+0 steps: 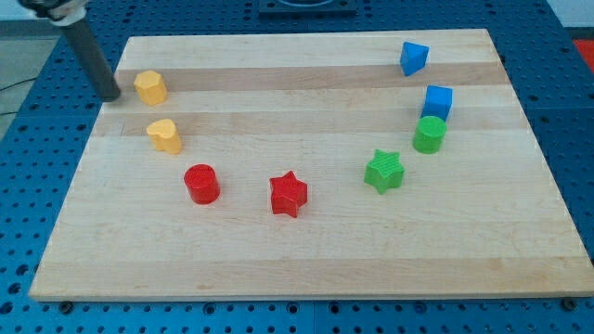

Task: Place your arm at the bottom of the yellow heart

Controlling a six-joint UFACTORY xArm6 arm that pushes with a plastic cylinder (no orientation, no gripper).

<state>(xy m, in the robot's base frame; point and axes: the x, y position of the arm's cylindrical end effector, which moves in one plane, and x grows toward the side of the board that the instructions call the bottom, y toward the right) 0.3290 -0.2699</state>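
Note:
The yellow heart (164,135) lies on the wooden board (306,250) at the view's left. A yellow hexagon-like block (150,87) sits just above it. My tip (111,96) rests on the board near its left edge, left of the yellow hexagon block and up-left of the yellow heart, apart from both. The dark rod slants up to the view's top left.
A red cylinder (201,184) and a red star (288,194) lie below the middle. A green star (383,171), a green cylinder (429,134), a blue cube (437,101) and a blue triangular block (413,57) curve up the right side.

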